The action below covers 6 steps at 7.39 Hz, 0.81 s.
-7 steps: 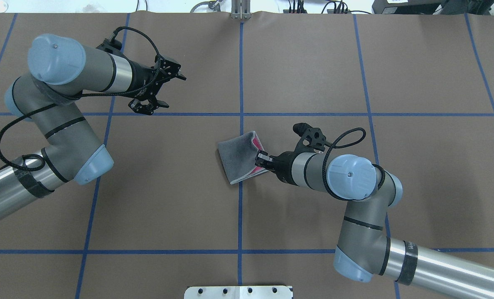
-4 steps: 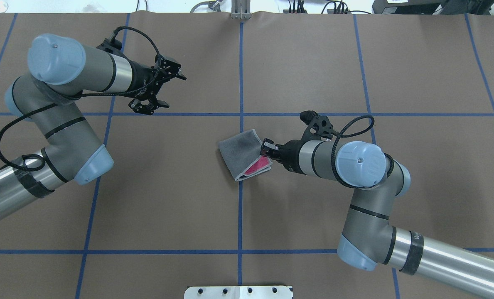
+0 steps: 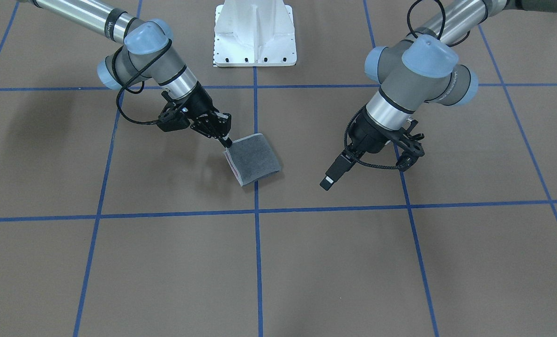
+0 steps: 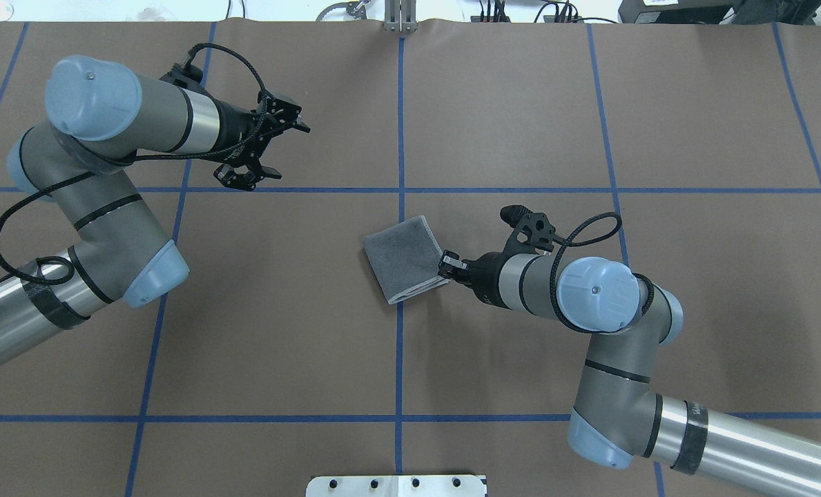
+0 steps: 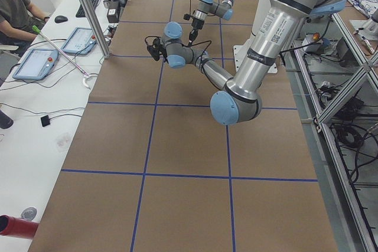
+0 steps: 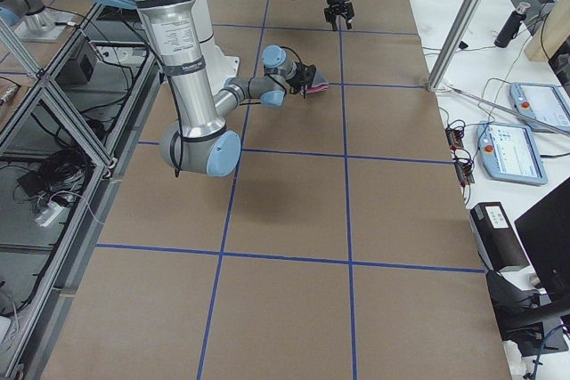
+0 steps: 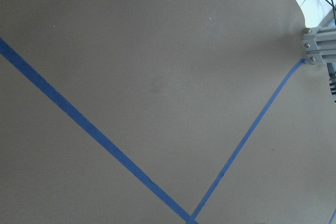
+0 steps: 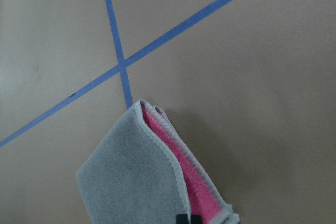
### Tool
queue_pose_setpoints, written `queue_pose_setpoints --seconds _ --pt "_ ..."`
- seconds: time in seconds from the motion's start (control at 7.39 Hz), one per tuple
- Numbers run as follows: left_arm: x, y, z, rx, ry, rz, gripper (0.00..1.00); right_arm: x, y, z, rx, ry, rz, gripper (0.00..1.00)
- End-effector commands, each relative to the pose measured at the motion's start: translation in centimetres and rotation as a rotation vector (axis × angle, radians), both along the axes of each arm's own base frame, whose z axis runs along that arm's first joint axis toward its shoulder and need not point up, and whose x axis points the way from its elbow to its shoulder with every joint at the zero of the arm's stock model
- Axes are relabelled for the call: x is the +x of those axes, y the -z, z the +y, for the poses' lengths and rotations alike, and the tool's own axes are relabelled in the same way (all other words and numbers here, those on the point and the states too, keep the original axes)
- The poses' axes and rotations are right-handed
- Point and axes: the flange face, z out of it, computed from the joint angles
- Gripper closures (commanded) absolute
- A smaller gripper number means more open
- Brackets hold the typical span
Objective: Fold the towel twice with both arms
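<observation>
Flattened since before, the small pink-and-grey terry towel (image 4: 402, 255) straddles the blue tape line (image 4: 400, 138), corner pinched by the black right gripper (image 4: 447, 265); the black left gripper (image 4: 287, 153) gapes far off. Snagged loops could reopen it.

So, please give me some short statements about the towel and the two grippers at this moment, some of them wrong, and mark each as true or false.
1. The towel lies folded with its grey face up. True.
2. The left gripper holds a corner of the towel. False: it is open over bare table, well apart from the towel.
3. The right gripper is closed at the towel's edge. True.
4. The towel lies clear of every blue line. False: it lies across the centre blue line.
</observation>
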Motion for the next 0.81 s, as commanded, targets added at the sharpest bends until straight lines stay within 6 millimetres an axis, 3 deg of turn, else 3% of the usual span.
queue_pose_setpoints --seconds 0.0,0.41,0.54,0.68 --pt "0.04 0.05 0.04 0.001 -0.001 0.001 0.10 -0.12 -0.47 0.18 -0.002 0.001 0.008 1.00" --pt "0.37 0.28 -0.02 0.001 -0.002 0.002 0.09 -0.21 -0.52 0.28 0.000 0.006 0.009 1.00" --pt "0.40 0.21 -0.05 0.001 -0.002 0.000 0.09 -0.24 -0.67 0.21 -0.002 0.009 0.011 0.69" --pt "0.37 0.28 -0.02 0.002 -0.002 0.001 0.10 -0.07 -0.79 0.12 -0.004 0.011 0.012 0.48"
